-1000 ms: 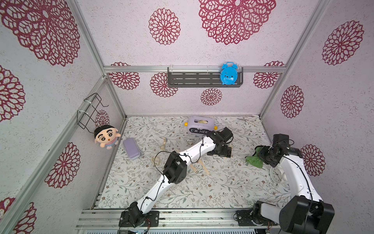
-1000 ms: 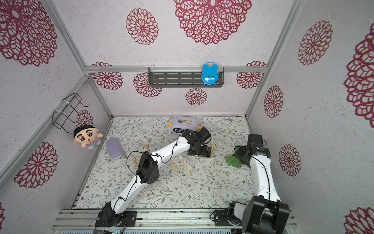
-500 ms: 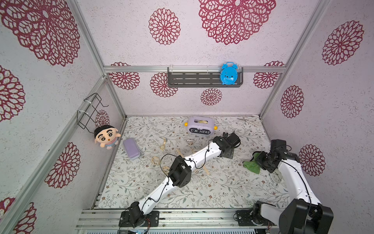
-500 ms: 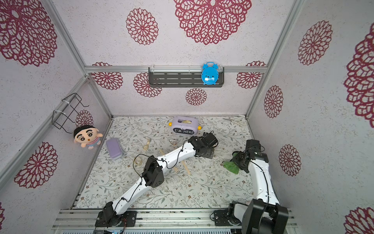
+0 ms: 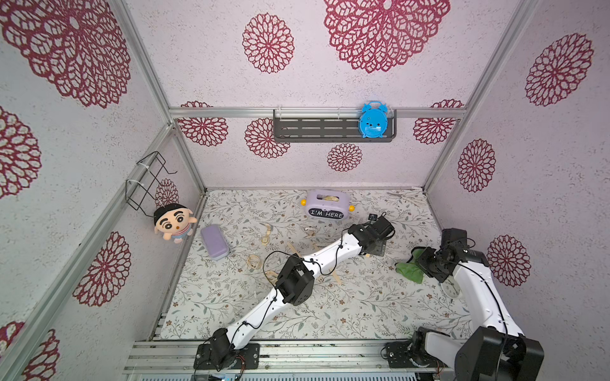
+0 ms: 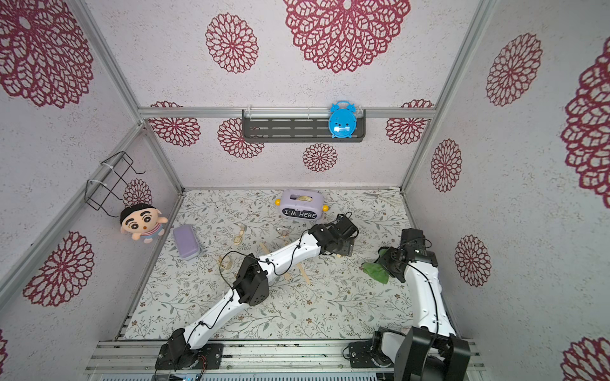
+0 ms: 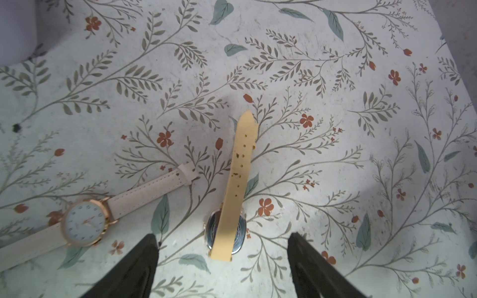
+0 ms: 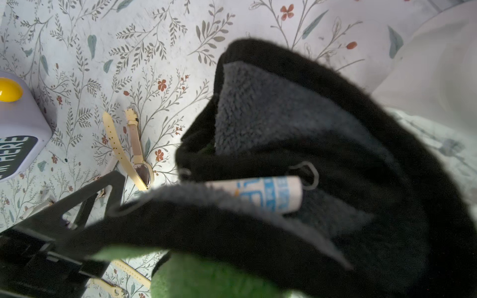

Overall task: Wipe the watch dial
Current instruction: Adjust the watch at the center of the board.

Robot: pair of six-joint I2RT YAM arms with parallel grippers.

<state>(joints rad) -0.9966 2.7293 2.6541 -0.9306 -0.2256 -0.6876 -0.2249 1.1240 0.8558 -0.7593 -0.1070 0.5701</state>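
A floral-print counter (image 5: 363, 313) sits inside walls (image 5: 317, 82) papered with crimson medallions. The left end effector (image 7: 223, 236), jaws spread wide, hangs over a yellow-strapped watch (image 7: 238, 167) whose strap crosses its case. A pink-strapped watch (image 7: 85, 223) lies dial-up just beside it. Well apart, the right end effector (image 5: 421, 262) is clamped on a green cloth (image 5: 409, 272).

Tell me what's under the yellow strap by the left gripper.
A round, dark watch case lies under the yellow strap. The strap covers its middle, so dial or back cannot be told.

Yellow watch (image 7: 212, 229) case largely beneath its strap (image 7: 233, 185); green cloth (image 8: 206, 280) blurred, edge-cropped.
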